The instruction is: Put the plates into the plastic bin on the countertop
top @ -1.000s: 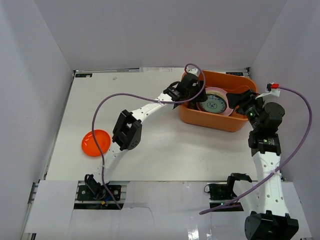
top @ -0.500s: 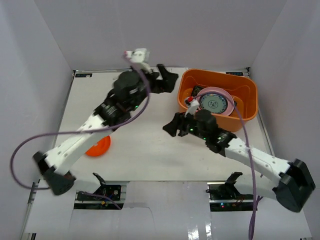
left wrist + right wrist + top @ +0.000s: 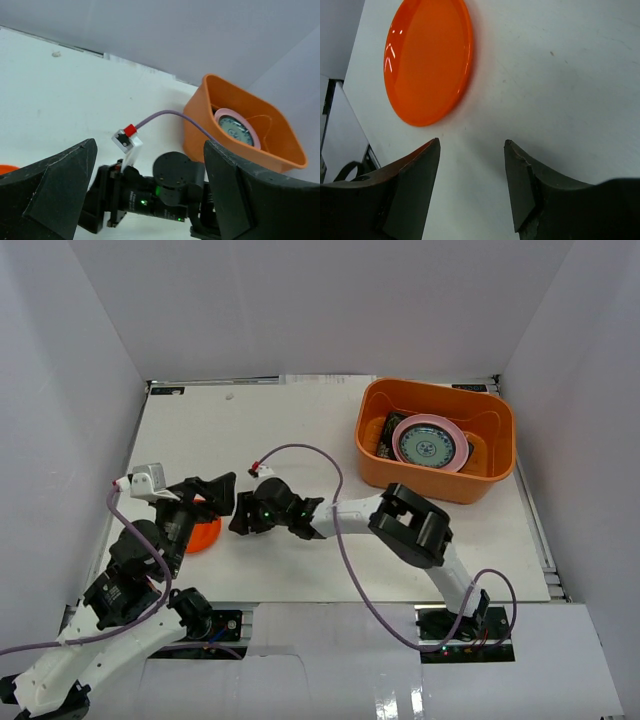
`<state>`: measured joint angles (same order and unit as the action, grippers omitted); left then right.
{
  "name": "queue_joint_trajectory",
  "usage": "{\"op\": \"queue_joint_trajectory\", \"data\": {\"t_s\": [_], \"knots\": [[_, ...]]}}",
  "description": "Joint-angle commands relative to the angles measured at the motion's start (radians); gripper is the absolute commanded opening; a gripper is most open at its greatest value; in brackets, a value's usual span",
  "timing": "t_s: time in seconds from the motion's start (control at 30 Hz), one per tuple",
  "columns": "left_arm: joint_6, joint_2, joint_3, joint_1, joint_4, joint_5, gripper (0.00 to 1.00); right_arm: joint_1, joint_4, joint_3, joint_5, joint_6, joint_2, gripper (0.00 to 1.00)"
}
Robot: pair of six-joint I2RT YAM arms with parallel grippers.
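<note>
White walls (image 3: 300,300) close in the white table (image 3: 290,430) on the left, far and right sides. Light is even, shadows soft.

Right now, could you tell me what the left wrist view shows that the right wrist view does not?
Only the left wrist view shows the plastic bin with plates inside, and the right arm. Only the right wrist view shows the small orange plate clearly, beyond the open right gripper. Both show the white countertop; an orange sliver at the left view's edge may be that plate.
</note>
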<state>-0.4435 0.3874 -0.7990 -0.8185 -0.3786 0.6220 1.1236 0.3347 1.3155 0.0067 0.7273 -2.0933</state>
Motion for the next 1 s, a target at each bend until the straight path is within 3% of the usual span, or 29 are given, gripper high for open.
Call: {"op": "queue_joint_trajectory", "data": {"t_s": [0.0, 0.17, 0.27, 0.37, 0.4, 0.47, 0.67, 0.8, 0.9, 0.97], "knots": [[-0.012, -0.033, 0.032, 0.001, -0.091, 0.044, 0.98, 0.013, 0.064, 0.160, -0.028, 0.119, -0.155, 0.60], [0.002, -0.002, 0.047, 0.001, -0.082, 0.004, 0.98, 0.012, 0.044, 0.306, -0.039, 0.234, -0.312, 0.56], [0.011, 0.024, 0.044, 0.002, -0.082, -0.024, 0.98, 0.010, -0.084, 0.465, -0.051, 0.201, -0.401, 0.54], [0.012, 0.016, 0.046, 0.002, -0.082, -0.018, 0.98, -0.002, -0.092, 0.466, -0.036, 0.198, -0.413, 0.38], [0.011, 0.008, 0.047, 0.002, -0.082, -0.019, 0.98, -0.005, -0.086, 0.449, -0.027, 0.207, -0.400, 0.21], [0.011, -0.010, 0.052, 0.002, -0.079, -0.019, 0.98, -0.024, -0.014, 0.369, -0.020, 0.219, -0.375, 0.08], [0.000, -0.050, 0.055, 0.002, -0.080, 0.030, 0.98, -0.074, 0.099, 0.225, -0.014, 0.112, -0.157, 0.08], [-0.008, -0.088, 0.064, 0.002, -0.079, 0.048, 0.98, -0.136, 0.112, 0.041, 0.028, -0.031, 0.166, 0.08], [0.000, -0.085, 0.072, 0.002, -0.062, 0.021, 0.98, -0.232, 0.057, -0.112, 0.096, -0.140, 0.419, 0.08], [0.005, -0.065, 0.070, 0.004, -0.060, 0.002, 0.98, -0.359, 0.009, -0.186, 0.139, -0.184, 0.540, 0.08]]}}
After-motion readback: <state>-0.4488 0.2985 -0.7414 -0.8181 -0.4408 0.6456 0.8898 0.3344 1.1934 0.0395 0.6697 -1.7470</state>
